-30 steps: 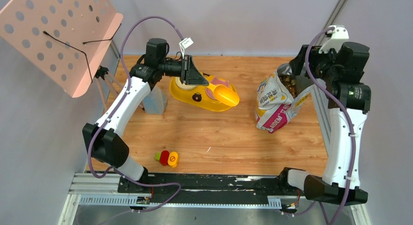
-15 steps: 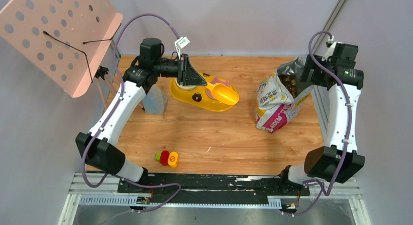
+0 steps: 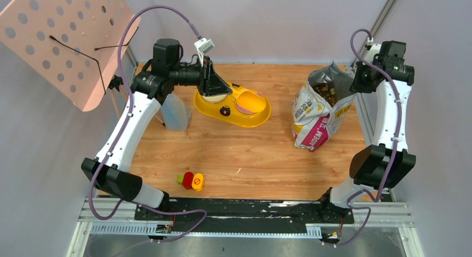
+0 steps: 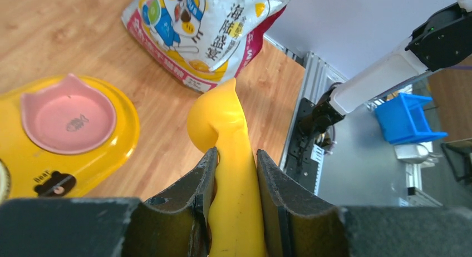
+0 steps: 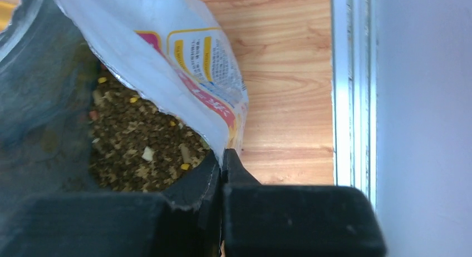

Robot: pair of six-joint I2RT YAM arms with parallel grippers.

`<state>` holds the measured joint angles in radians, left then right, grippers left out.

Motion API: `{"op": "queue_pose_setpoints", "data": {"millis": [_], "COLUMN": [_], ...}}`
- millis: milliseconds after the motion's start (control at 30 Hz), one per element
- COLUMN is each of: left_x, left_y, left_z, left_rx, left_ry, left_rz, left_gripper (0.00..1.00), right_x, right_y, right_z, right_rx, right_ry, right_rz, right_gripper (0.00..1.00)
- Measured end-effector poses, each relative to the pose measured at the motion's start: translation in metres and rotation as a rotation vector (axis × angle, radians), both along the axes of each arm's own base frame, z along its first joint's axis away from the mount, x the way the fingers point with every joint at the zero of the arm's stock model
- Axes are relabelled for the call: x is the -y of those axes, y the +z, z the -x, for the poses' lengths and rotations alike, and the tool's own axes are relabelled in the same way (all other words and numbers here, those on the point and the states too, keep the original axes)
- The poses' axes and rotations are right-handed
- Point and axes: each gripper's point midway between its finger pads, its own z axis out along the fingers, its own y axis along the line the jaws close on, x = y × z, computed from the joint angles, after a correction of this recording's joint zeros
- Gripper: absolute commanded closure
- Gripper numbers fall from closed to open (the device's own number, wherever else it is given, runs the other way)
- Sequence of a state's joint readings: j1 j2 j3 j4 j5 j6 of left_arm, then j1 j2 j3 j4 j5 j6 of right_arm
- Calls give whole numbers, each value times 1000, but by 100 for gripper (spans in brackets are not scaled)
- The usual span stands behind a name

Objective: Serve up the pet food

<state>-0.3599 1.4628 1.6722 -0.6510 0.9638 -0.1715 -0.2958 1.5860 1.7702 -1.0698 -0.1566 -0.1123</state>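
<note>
The pet food (image 5: 139,140) is brown kibble lying inside the open white printed bag (image 5: 183,62), also visible through the bag's mouth (image 3: 325,90) from above. My right gripper (image 5: 222,157) is shut on the bag's right rim, holding the bag (image 3: 317,115) upright at the table's right side. My left gripper (image 4: 234,157) is shut on the handle of a yellow scoop (image 4: 220,115). From above, the scoop (image 3: 250,103) hangs over the yellow feeder (image 3: 222,113) with its pink dish (image 4: 67,115). The dish holds no kibble.
A pink perforated stand (image 3: 67,40) leans at the back left. A translucent container (image 3: 175,113) stands beside the feeder. Small red, yellow and green toys (image 3: 191,181) lie near the front edge. An aluminium rail (image 5: 350,84) borders the table's right side.
My right gripper went from open to shut on the bag's rim, and the bag now stands taller and more open. My left gripper drew slightly back left with the scoop.
</note>
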Motion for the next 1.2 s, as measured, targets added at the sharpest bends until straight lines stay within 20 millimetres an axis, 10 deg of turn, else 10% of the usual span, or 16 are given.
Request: {"op": "queue_pose_setpoints", "data": {"millis": [600, 833, 1200], "left_x": [68, 109, 133], "left_y": [75, 35, -19], "left_z": [-8, -36, -16], "left_rx": [269, 234, 255], "left_ry": [-66, -28, 4], "left_rz": [70, -52, -266], "left_gripper": [100, 100, 100], "right_x": [-170, -185, -181], "right_y": [39, 42, 39], "right_z": [2, 9, 6], "right_rx": [97, 110, 112], "right_ry": [591, 624, 557], "right_rz": [79, 62, 86], "right_gripper": [100, 100, 100]}}
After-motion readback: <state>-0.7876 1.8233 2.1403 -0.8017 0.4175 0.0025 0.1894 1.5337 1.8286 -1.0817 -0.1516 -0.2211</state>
